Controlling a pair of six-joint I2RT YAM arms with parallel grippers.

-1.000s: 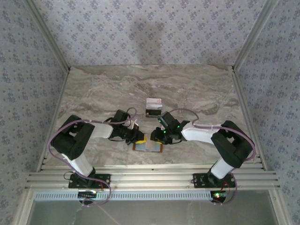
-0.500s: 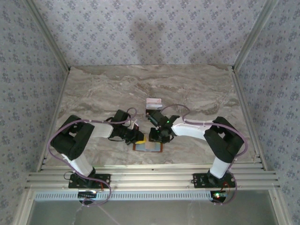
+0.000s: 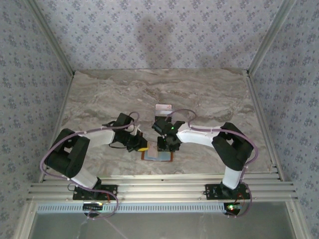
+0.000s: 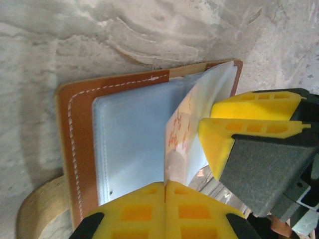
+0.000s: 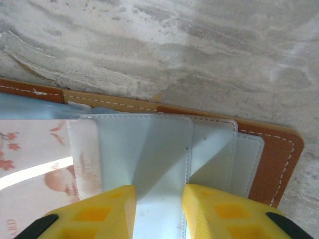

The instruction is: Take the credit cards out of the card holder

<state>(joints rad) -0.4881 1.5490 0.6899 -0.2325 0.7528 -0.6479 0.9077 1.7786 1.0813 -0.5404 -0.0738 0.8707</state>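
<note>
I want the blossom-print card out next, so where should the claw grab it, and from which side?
Probably the part of the blossom-print card showing beyond the pale pocket, pinched across its flat faces. Come from the side opposite the card holder's stitched edge: the card is thin and its other end is tucked under that pocket.

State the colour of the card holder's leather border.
The card holder has an orange-brown border with pale stitching, clearest in the left wrist view.

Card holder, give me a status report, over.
Left gripper shut on floral card. Right gripper astride a pale inner sleeve, grip unclear. Card holder open flat on table, card not yet out.
</note>
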